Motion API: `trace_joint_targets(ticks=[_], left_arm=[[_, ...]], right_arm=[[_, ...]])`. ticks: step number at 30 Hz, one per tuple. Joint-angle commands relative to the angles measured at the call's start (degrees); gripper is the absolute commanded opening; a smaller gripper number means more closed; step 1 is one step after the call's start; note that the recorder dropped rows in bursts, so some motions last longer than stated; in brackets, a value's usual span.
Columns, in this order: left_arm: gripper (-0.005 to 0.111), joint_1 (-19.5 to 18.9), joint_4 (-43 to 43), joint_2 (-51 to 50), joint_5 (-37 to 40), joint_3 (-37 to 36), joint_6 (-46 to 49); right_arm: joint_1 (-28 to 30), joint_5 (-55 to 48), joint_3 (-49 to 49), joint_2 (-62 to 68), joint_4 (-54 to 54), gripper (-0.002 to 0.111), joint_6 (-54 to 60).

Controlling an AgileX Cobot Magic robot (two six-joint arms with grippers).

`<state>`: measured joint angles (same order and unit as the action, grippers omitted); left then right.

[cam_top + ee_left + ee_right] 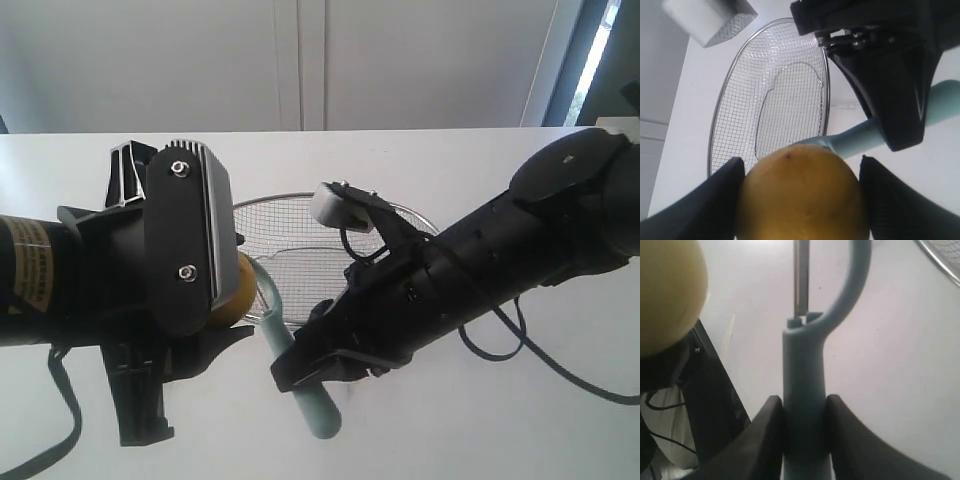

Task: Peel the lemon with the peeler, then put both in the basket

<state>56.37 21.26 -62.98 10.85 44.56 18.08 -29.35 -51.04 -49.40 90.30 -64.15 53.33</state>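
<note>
My left gripper (801,172) is shut on the yellow lemon (800,197), both fingers pressed against its sides; in the exterior view the lemon (237,290) shows just past the left arm. My right gripper (805,407) is shut on the pale teal handle of the peeler (804,390). The peeler (290,360) rises above the table with its curved head beside the lemon, its metal blade (800,275) close to the fruit. The lemon (667,292) fills one corner of the right wrist view. Behind both grippers sits the wire mesh basket (300,205), seen as an oval rim (715,125) in the left wrist view.
A white table (560,400) carries everything. The right arm's white camera block (335,205) hangs over the basket. Cables (520,350) trail from the right arm over the table. A pale wall stands behind the far edge.
</note>
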Motion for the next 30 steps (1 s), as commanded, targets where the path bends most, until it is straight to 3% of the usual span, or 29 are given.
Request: trace_joint_targets(ticks=[1, 21, 30], left_arm=[[0.000, 0.3, -0.3, 0.3, -0.9, 0.0, -0.5], [0.000, 0.3, -0.3, 0.3, -0.6, 0.0, -1.4], [0.000, 0.3, 0.7, 0.3, 3.5, 0.0, -1.3]], right_arm=[[-2.2, 1.6, 0.2, -0.1, -3.4, 0.000, 0.8], [-4.9, 3.0, 0.2, -0.1, -5.5, 0.000, 0.5], [-4.9, 3.0, 0.2, -0.1, -5.5, 0.000, 0.4]])
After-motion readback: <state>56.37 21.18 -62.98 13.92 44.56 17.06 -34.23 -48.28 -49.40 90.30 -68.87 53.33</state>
